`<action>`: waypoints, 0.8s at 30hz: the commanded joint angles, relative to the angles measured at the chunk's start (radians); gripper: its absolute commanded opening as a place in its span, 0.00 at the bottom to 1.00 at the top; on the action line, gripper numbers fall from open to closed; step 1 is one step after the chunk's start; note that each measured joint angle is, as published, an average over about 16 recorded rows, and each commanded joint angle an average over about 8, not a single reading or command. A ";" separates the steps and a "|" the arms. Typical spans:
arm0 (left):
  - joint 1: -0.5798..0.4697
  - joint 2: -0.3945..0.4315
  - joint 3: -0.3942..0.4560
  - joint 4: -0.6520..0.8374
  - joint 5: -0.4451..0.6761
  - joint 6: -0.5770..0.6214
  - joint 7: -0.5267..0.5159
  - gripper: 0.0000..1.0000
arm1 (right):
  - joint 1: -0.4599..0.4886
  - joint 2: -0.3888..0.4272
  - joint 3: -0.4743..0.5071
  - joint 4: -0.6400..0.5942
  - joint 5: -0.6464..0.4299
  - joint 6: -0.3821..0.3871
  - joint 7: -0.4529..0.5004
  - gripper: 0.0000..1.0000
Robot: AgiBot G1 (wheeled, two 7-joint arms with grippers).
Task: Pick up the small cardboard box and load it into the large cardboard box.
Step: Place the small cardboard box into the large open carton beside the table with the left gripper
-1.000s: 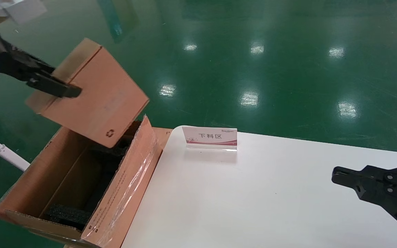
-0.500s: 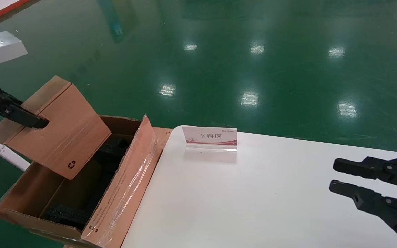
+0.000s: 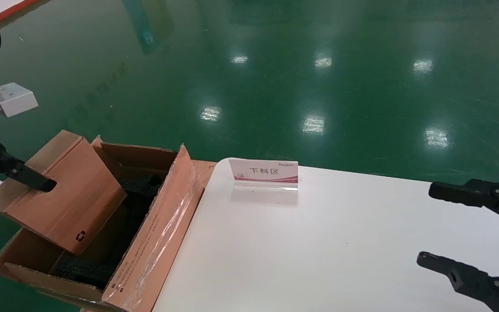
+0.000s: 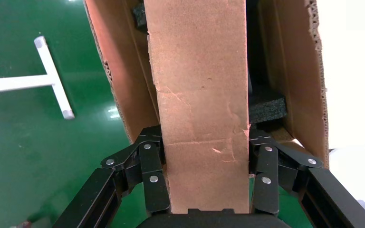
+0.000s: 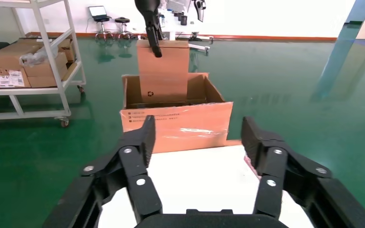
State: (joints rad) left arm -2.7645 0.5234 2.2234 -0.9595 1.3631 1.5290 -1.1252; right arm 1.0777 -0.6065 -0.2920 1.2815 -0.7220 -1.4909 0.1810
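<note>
The left gripper (image 4: pixel 204 190) is clamped on the small box (image 3: pixel 54 197), one finger (image 3: pixel 30 177) pressed flat against its broad face and the other on the hidden far side; in the left wrist view both fingers squeeze the narrow carton from either side. The small box hangs tilted, its lower corner with the recycling mark (image 3: pixel 80 236) already dipped below the rim of the large box (image 3: pixel 154 242), while its upper part sticks out above the opening. The large box stands on the floor with its taped flap (image 3: pixel 163 225) leaning against the edge of the white table (image 3: pixel 319 242). Inside it lie black foam blocks (image 3: pixel 82 268), one at the near end and another (image 3: pixel 141 182) toward the far end; the small box sits over the space between them, and whether it touches the foam cannot be told. The right gripper (image 3: pixel 457 232) hovers over the right side of the table with its fingers spread wide apart, holding nothing. A small sign (image 3: pixel 264 173) stands near the table's far edge, well apart from both grippers.
</note>
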 commanded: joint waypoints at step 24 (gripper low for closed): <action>0.119 -0.010 0.042 -0.027 0.043 -0.130 -0.122 0.00 | 0.000 0.001 -0.001 0.000 0.001 0.001 -0.001 1.00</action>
State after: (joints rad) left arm -2.6454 0.5118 2.2653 -0.9876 1.4043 1.4001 -1.2468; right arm 1.0780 -0.6059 -0.2934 1.2815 -0.7210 -1.4903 0.1802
